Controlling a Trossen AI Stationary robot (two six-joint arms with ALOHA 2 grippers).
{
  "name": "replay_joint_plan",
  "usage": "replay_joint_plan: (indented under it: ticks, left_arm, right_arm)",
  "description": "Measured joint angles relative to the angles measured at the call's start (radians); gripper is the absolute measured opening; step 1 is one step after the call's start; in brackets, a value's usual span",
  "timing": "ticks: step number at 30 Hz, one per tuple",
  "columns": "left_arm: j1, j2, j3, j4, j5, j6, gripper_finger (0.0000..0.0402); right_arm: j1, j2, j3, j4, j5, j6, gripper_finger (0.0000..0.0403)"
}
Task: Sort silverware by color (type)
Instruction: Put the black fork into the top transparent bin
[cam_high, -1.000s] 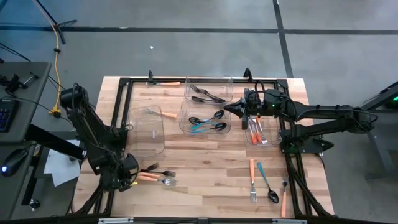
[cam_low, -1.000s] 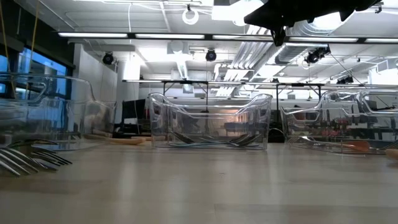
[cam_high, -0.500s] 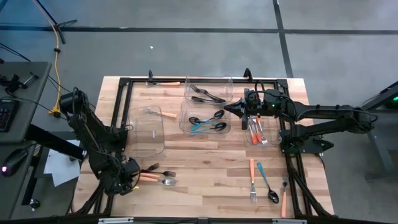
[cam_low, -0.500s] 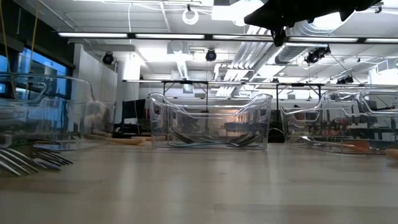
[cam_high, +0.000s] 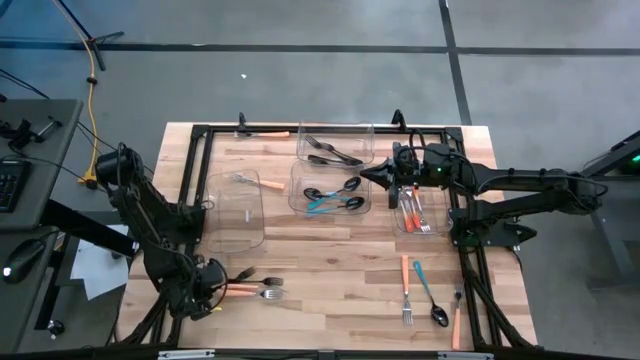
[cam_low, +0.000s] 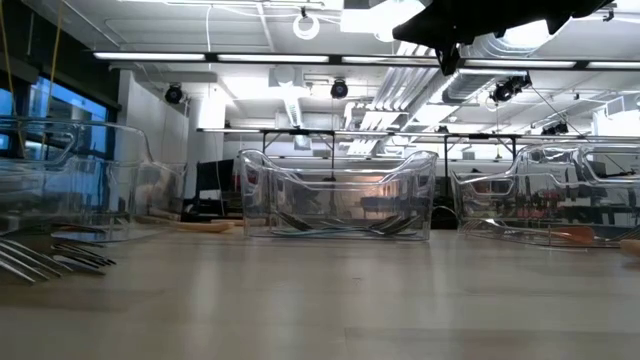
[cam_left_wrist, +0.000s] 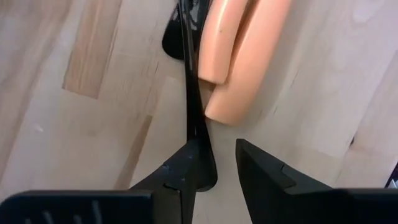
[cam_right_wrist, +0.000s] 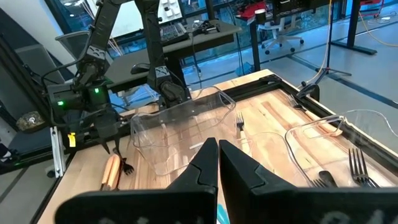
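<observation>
At lower left of the high view, the left end effector, fingers partly spread astride a black utensil handle beside orange-handled forks, should pinch only black.

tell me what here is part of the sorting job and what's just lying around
Part of the job:
silverware by the left gripper
loose silverware
left gripper, at the orange handles

Just there:
clear bins
black frame
keyboard and mouse on the side desk
</observation>
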Motion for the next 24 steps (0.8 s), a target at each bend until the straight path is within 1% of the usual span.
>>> replay_joint_plan:
  ticks: [5, 14, 21, 24]
  left_arm:
    - [0.002, -0.002, 0.002, 0.001, 0.045, -0.041, 0.0097]
    - [0.002, -0.005, 0.003, 0.001, 0.041, -0.066, 0.0097]
    - [0.001, -0.067, 0.004, -0.004, 0.032, -0.069, 0.0095]
    - [-0.002, -0.069, 0.004, -0.035, 0.032, -0.059, 0.0095]
  right_arm:
    - [0.0, 0.0, 0.0, -0.006, 0.0, -0.003, 0.0]
    - [0.0, 0.0, 0.0, -0.015, 0.0, -0.001, 0.0]
    - [0.0, 0.0, 0.0, -0.016, 0.0, 0.004, 0.0]
    - [0.0, 0.0, 0.0, -0.016, 0.0, 0.004, 0.0]
